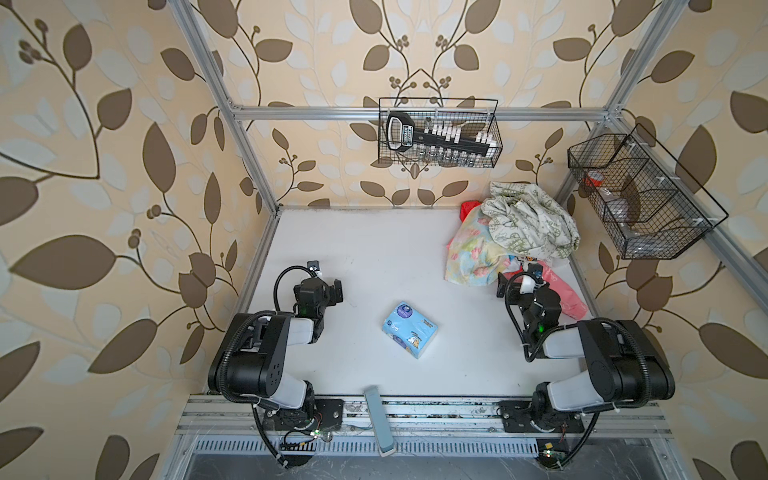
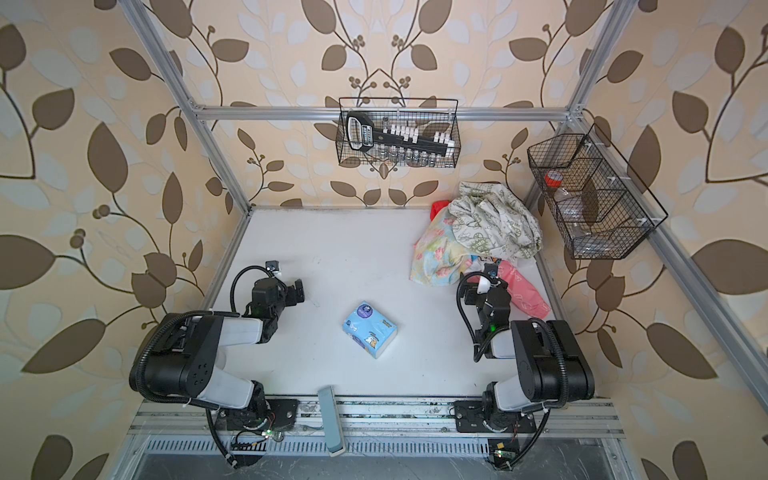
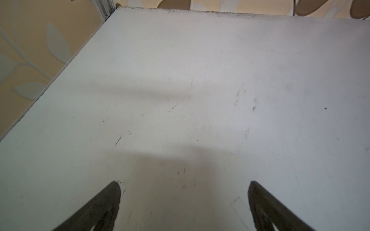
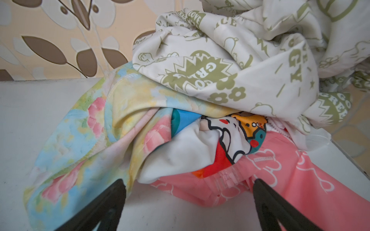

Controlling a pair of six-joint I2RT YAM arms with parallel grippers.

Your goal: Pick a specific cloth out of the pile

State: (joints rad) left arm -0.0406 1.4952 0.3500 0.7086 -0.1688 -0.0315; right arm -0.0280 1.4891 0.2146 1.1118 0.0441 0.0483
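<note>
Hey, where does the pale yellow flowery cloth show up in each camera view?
In a top view: the cloth lies far right on the table.
In a top view: same spot, far right on the table.
Left wrist view: not in it.
Right wrist view: the cloth spreads just ahead of the right gripper, jaws open.
Shared landmark: the white cloth with green print overlapping it.

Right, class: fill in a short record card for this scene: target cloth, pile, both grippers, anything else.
Target cloth: thin pale yellow fabric with pink flowers and blue-green blotches, at the pile's edge, partly under the white cloth with green print
Pile: heap of mixed fabrics, far right corner of the white table
Right gripper: open, empty, facing the pile
Left gripper: open, empty, over bare table
Also: light blue tissue pack, mid-table
</note>
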